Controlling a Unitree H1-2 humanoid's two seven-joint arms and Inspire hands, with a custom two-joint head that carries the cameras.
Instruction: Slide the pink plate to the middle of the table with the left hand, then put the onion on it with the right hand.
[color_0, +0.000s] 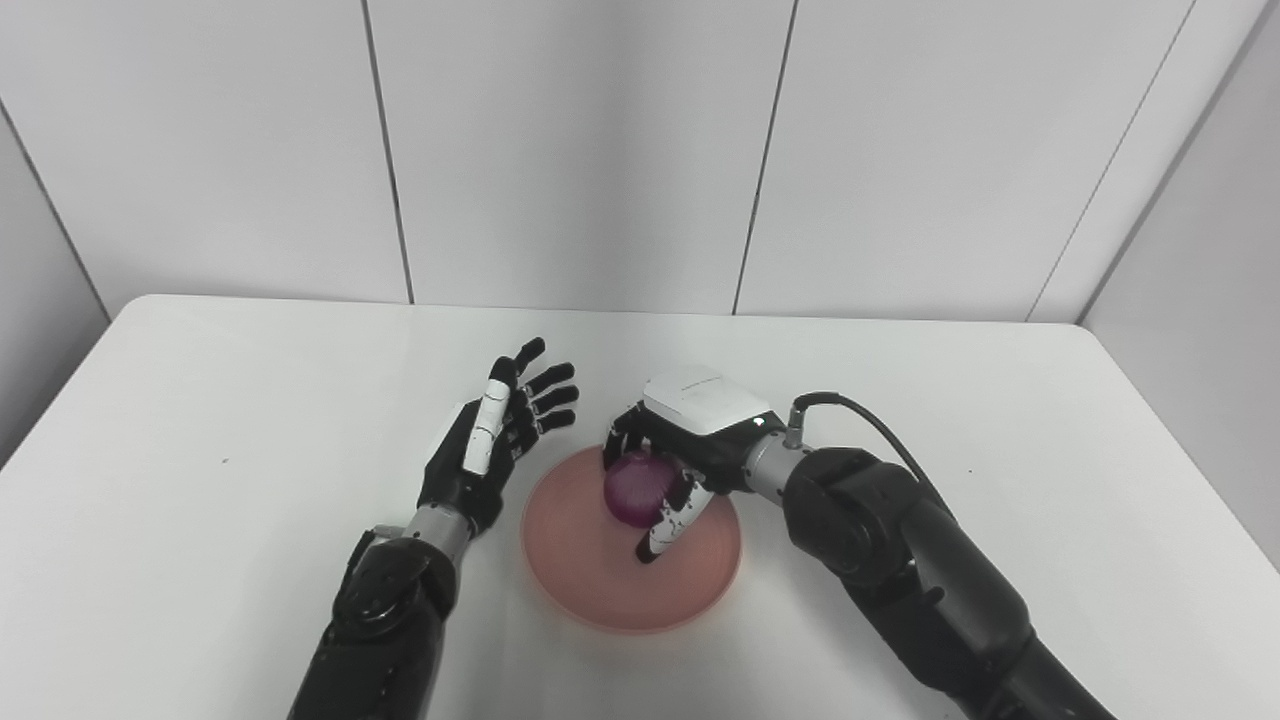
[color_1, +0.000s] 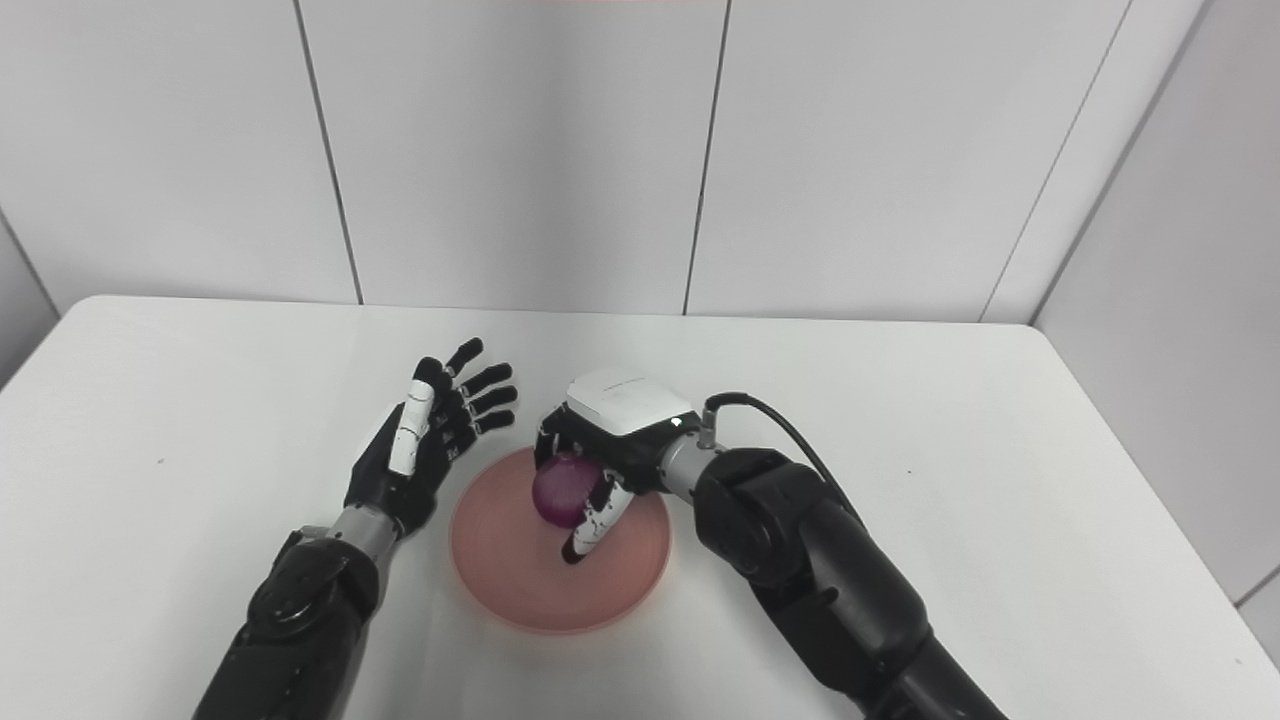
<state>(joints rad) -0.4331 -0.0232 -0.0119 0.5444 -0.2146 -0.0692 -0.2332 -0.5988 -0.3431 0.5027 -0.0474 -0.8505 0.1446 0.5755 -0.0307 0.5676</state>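
Left eye view and right eye view show no writing, brand or label clear enough to read on anything. A white table (color_0: 250, 420) with a smooth matte top and rounded far corners stands before plain pale wall panels (color_0: 580, 150). Near its middle lies the pink plate (color_0: 590, 580), round, shallow and smooth, with a low raised rim. Over the plate's far part sits the onion (color_0: 636, 488), a rounded purple-red bulb with a glossy skin; whether it touches the plate or hangs just above it cannot be told. The right hand (color_0: 680, 450), black with a glossy white shell on its back, comes in from the right and curls its fingers (color_1: 592, 530) around the onion, clasping it from above and the sides. The left hand (color_0: 495, 440), black with a white strip along one finger, hovers just left of the plate's far rim, palm turned toward the right, fingers spread apart and holding nothing.
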